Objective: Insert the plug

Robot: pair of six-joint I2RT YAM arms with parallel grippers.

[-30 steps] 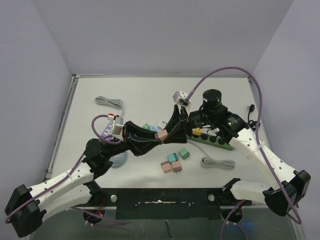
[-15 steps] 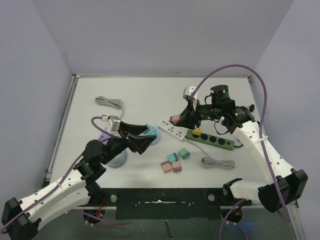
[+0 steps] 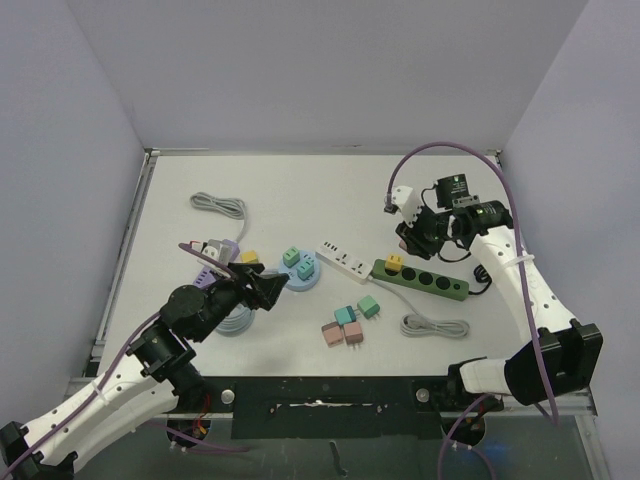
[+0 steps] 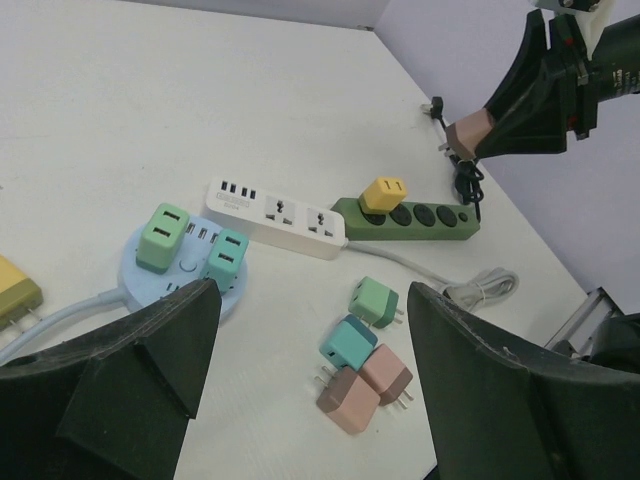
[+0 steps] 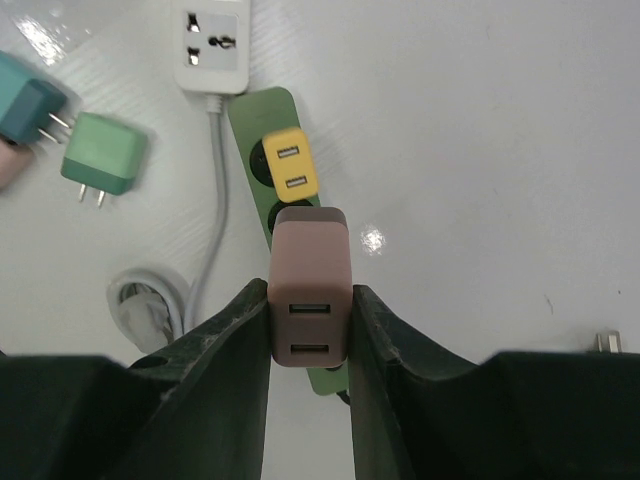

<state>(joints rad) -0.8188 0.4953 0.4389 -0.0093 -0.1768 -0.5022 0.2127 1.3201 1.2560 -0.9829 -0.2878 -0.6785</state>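
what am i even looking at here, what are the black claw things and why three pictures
Two robot arms are bolted at the near edge of a table. One picture looks down from above. The other two come from a camera on each wrist, so the dark shapes there are that claw's own fingers. The left gripper is open and empty. The right gripper pinches a pink plug over a green power strip that has a yellow plug in it. A white power strip, a round blue socket hub and loose plugs lie nearby.

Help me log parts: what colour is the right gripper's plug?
Dusty pink plug, clearest in the right wrist view.
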